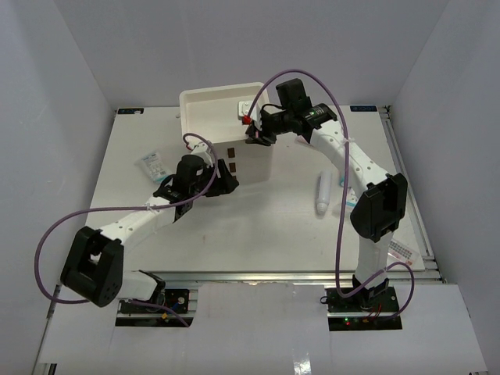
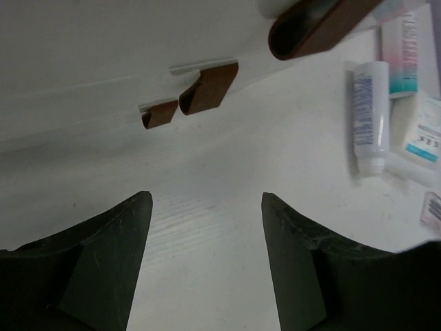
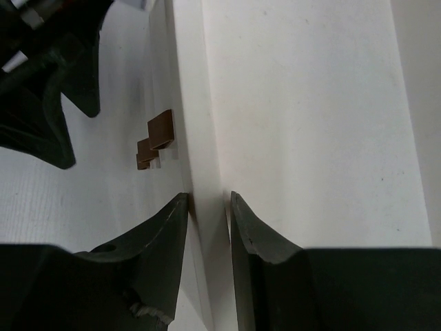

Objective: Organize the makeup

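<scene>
The tube (image 1: 323, 193) lies flat on the surface (image 1: 273, 226), to the right of the box (image 1: 254, 160) and apart from it, just beside the right arm. It looks like a light, hard plastic thing with a smooth round skin, so I think it could slip or roll away if it gets a push. The best place to take hold looks like the middle, with one finger on each long side. Its long way runs from the far side of the surface toward the near side, tipped only a little, and its smaller end seems to point at the near edge, though that is hard to be sure of. A sachet (image 1: 153, 166) lies on the left of the box, flat and thin. It is likely soft and bendy, so it would be best grabbed by an edge. A packet (image 1: 401, 250) with pink on it lies near the right near corner. The left end effector (image 2: 207, 203) is open with nothing in it, low in front of the box with its brown handles (image 2: 209, 87). The right end effector (image 3: 207, 200) is closed on the thin top wall of the box, one finger on each side
</scene>
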